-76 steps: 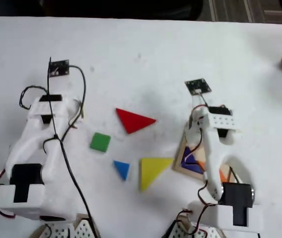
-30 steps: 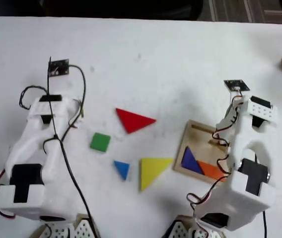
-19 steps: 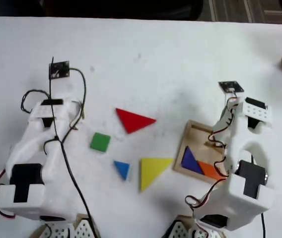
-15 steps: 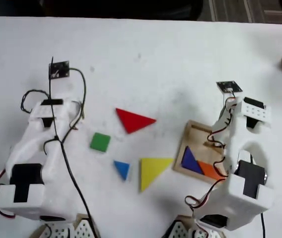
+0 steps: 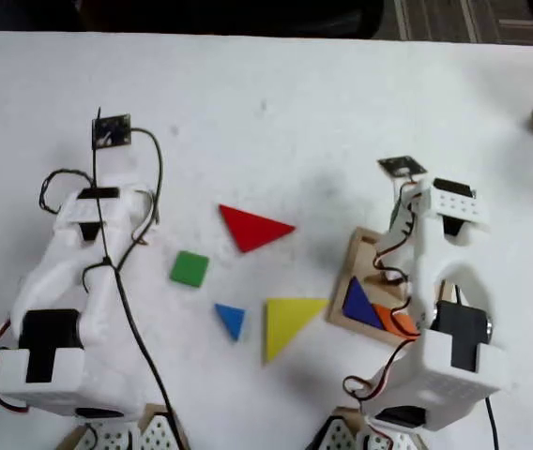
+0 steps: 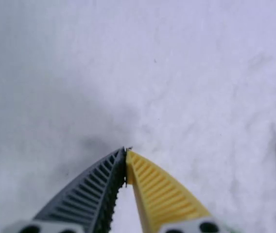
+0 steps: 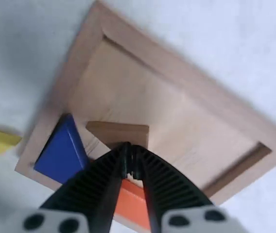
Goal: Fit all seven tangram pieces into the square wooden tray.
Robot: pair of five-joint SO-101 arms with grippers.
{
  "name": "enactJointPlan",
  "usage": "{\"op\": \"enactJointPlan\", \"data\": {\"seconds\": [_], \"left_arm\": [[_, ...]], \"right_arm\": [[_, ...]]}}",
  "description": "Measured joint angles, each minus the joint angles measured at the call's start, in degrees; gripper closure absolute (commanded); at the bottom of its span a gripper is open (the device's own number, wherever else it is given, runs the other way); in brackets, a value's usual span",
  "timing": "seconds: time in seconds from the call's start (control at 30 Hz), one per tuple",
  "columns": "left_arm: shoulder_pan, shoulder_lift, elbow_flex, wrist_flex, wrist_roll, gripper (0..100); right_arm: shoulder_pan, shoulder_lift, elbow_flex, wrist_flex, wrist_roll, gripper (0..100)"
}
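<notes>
the right gripper (image 7: pixel 130 162) hangs over the wooden tray (image 7: pixel 184 75), jaws closed with nothing between them and tips just above the brown piece (image 7: pixel 121 132). that piece lies on the tray floor with the blue triangle (image 7: pixel 62 148) and the orange piece (image 7: pixel 128 199) beside it; the rest of the floor is bare. out on the table (image 5: pixel 295 122) lie the yellow triangle (image 5: pixel 288 321), just beside the tray, the small blue triangle (image 5: pixel 231 319), the green square (image 5: pixel 190 268) and the red triangle (image 5: pixel 252 228). the left gripper (image 6: pixel 126 162), jaws also closed and empty, hangs over bare table near the red triangle.

the step in hand looks like nudging the brown piece into place with the closed tips. to fetch the next piece afterwards, probably the yellow triangle, the arm should rise clear of the rim and open its jaws before descending. it should pinch across the triangle's middle so the piece cannot pivot, then set it flat on the bare floor without nudging the three seated pieces.
</notes>
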Motion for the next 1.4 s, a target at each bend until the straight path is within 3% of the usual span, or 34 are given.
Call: {"op": "enactJointPlan", "data": {"seconds": [0.23, 0.57, 0.73, 1.03, 1.4], "left_arm": [[0.0, 0.0, 0.0, -0.35, 0.0, 98], [0.0, 0.0, 0.0, -0.35, 0.0, 98], [0.0, 0.0, 0.0, -0.35, 0.0, 98], [0.0, 0.0, 0.0, -0.35, 0.0, 98], [0.0, 0.0, 0.0, -0.35, 0.0, 98]], "right_arm": [[-0.44, -5.27, 6.51, -1.23, 0.0, 98.1], [-0.53, -28.92, 20.22, -2.2, 0.09, 98.1], [-0.7, -29.98, 20.22, -2.73, -0.97, 98.1], [-8.26, -29.98, 20.22, -11.87, -7.3, 98.1], [-8.09, -24.0, 20.22, -18.73, -7.47, 98.1]]}}
